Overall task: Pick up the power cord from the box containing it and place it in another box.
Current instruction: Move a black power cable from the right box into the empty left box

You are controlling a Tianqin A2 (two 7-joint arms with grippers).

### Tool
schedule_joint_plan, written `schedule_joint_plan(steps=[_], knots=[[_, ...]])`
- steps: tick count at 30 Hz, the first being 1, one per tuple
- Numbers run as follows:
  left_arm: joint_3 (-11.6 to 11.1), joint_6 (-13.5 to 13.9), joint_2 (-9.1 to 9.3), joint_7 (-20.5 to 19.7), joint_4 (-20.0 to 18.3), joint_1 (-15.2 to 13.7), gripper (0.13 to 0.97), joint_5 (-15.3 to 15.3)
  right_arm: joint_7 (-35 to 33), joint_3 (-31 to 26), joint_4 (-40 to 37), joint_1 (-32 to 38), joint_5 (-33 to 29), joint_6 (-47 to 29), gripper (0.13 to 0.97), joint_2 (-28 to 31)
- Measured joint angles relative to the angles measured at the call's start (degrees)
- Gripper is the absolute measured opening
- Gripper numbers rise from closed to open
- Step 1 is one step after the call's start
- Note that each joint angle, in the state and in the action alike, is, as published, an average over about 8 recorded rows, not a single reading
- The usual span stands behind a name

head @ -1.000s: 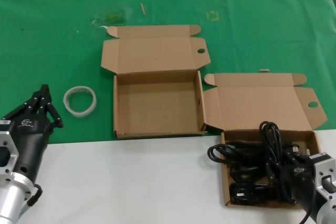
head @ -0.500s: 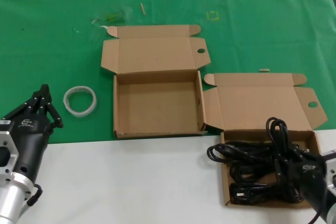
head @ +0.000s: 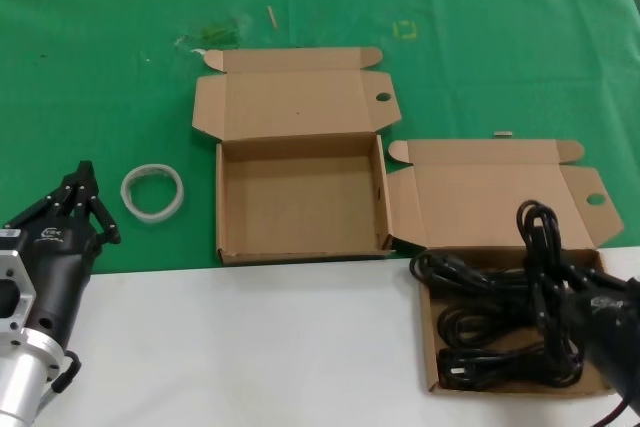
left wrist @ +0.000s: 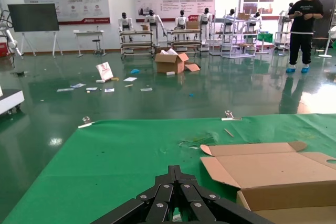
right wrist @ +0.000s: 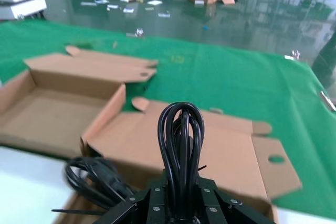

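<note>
Green cloth and white table hold two unprinted boxes; right gripper clamps the power cord, left gripper closed

A thin black power cord, coiled in loose tangled loops, is lying in a shallow brown cardboard box with a wide, short flap lid, one looped end standing up above the box's right side. A second brown cardboard box with a similar flap lid is sitting open just beside it, to the left.
</note>
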Motion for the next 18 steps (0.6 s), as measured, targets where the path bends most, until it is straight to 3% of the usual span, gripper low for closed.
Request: schedule_joint_plan(steps=[18], knots=[[0.0, 0.0, 0.00, 0.0, 0.0, 0.0, 0.140, 0.0, -0.9, 0.4, 0.3, -0.6, 1.0, -0.8, 0.211, 1.3]])
